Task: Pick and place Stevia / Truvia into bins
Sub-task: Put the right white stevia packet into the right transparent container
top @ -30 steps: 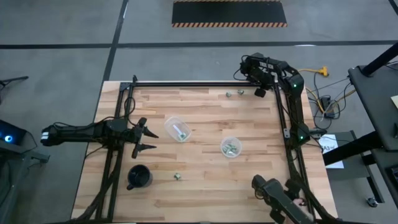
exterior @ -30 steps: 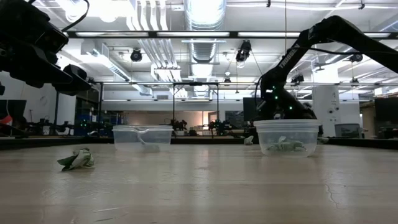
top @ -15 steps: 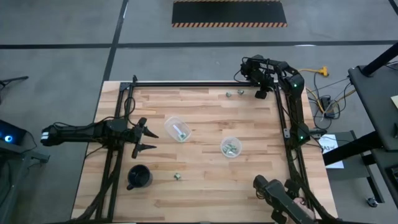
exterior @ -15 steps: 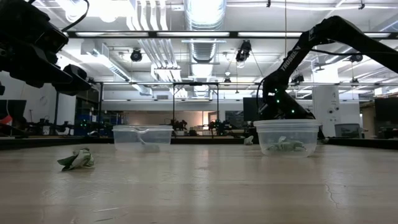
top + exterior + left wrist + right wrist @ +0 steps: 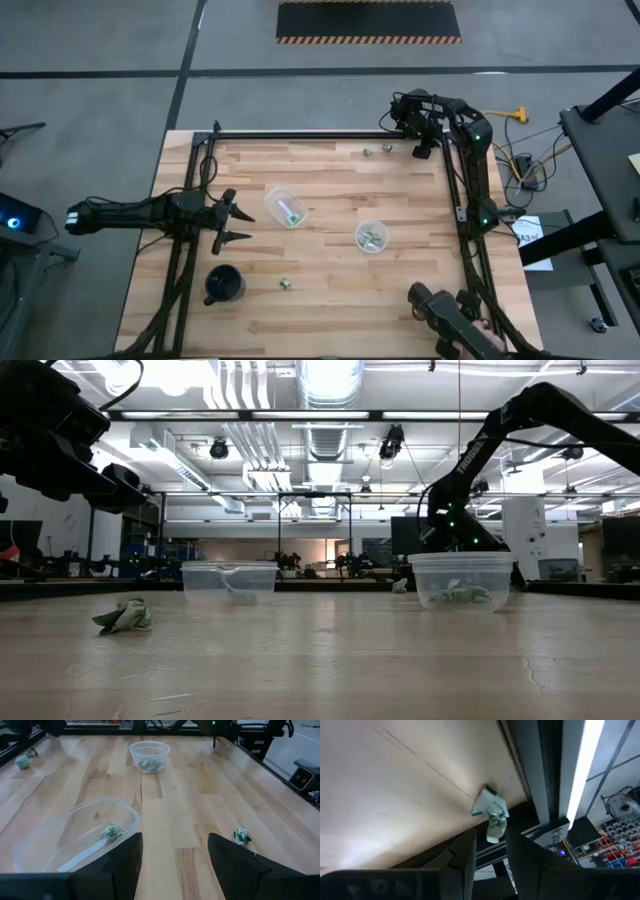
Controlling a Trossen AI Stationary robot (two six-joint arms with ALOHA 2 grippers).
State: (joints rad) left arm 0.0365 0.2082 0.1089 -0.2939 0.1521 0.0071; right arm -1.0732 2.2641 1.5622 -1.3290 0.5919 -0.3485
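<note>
While the right gripper [image 5: 487,850] hangs at the bench's [image 5: 330,300] far right corner, its fingers narrowly parted, a crumpled packet [image 5: 491,815] lies on the bench at their tips, not yet gripped. From there, the nearer bin [image 5: 371,237] lies back toward the bench's middle, already holding packets; the other bin [image 5: 286,208] stands beyond it, closer to the left gripper [image 5: 238,222], which waits half open, holding nothing, at the left edge. Two loose packets [image 5: 377,150] lie just beside the right gripper; another [image 5: 285,284] rests near the black cup [image 5: 224,285].
</note>
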